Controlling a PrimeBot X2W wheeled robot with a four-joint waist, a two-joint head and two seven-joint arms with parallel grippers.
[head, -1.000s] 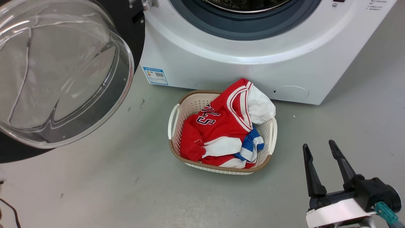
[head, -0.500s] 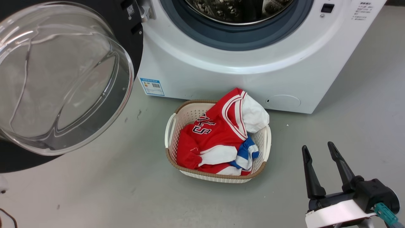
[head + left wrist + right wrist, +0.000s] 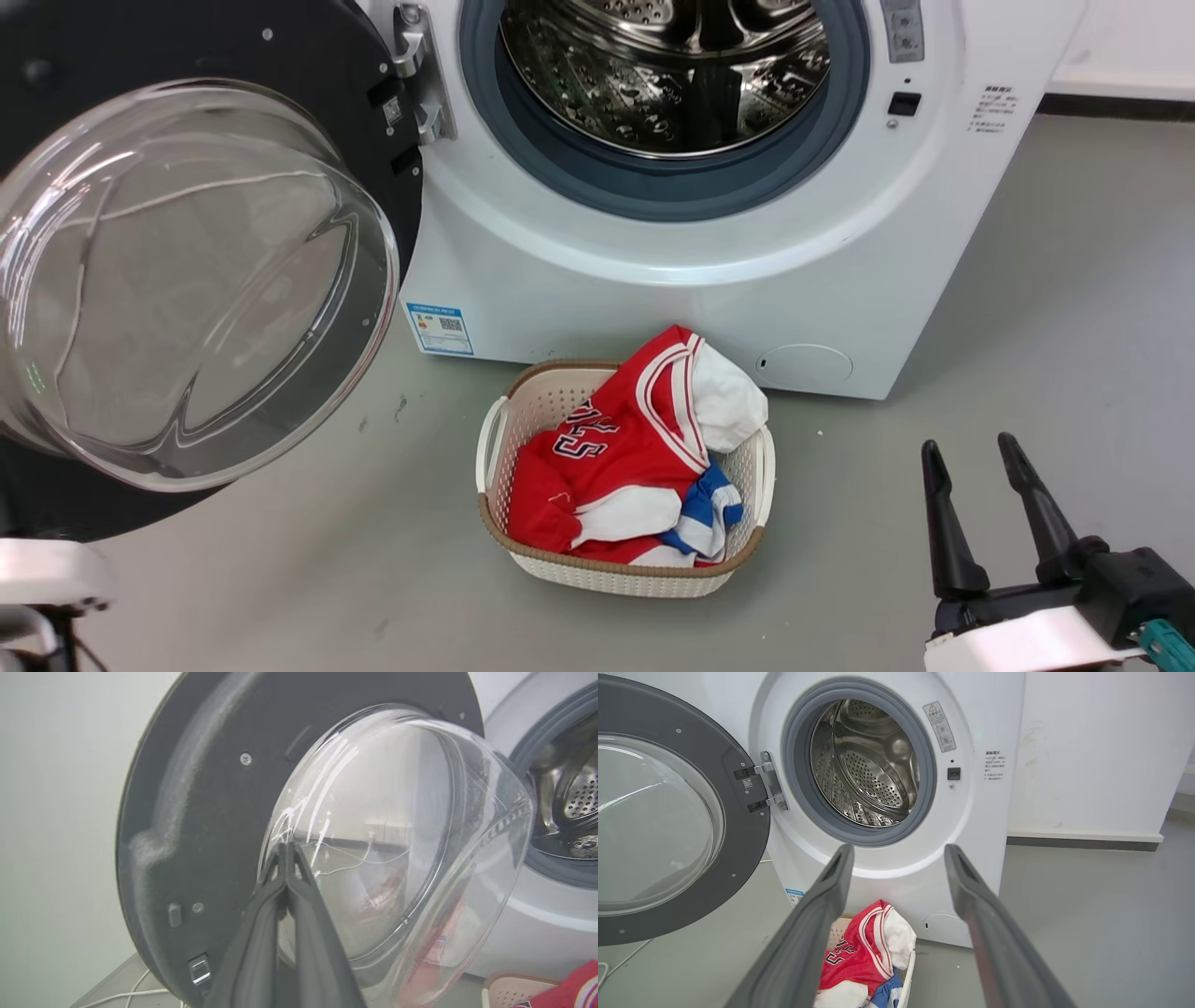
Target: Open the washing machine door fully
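While the washing machine door [image 3: 196,280] hangs wide open on the left side of the washing machine [image 3: 653,299], let's take the count. There's one machine and one door, with its black inner face and clear glass bowl turned out towards the room. One metal hinge [image 3: 770,784] carries it, with two dark brackets on the door side. The single steel drum [image 3: 663,65] stands uncovered inside one grey rubber ring [image 3: 653,191]. Low on the white front there's one small round flap [image 3: 805,367]. On the grey floor [image 3: 1027,308], just in front of the machine, sits one pale basket [image 3: 616,574], heaped with a red, white and blue jersey [image 3: 607,448].

Now the grippers, two of them. The left gripper [image 3: 286,849] has its fingers pressed tip to tip with nothing between them. It points at the near edge of the glass bowl, though I can't tell whether it touches. The right gripper [image 3: 969,445] is low on the right, well apart from machine and basket, its fingers spread wide and empty.

On to the writing. A blue label sticker [image 3: 439,328] with a small code square sits at the machine's lower left corner, its print too small to read. A warning sticker [image 3: 941,725] with a triangle is beside the drum opening, and a block of fine print [image 3: 994,765] lies further right, neither of them legible. The jersey shows dark characters edged in white, folded over, and I can't read them with confidence.
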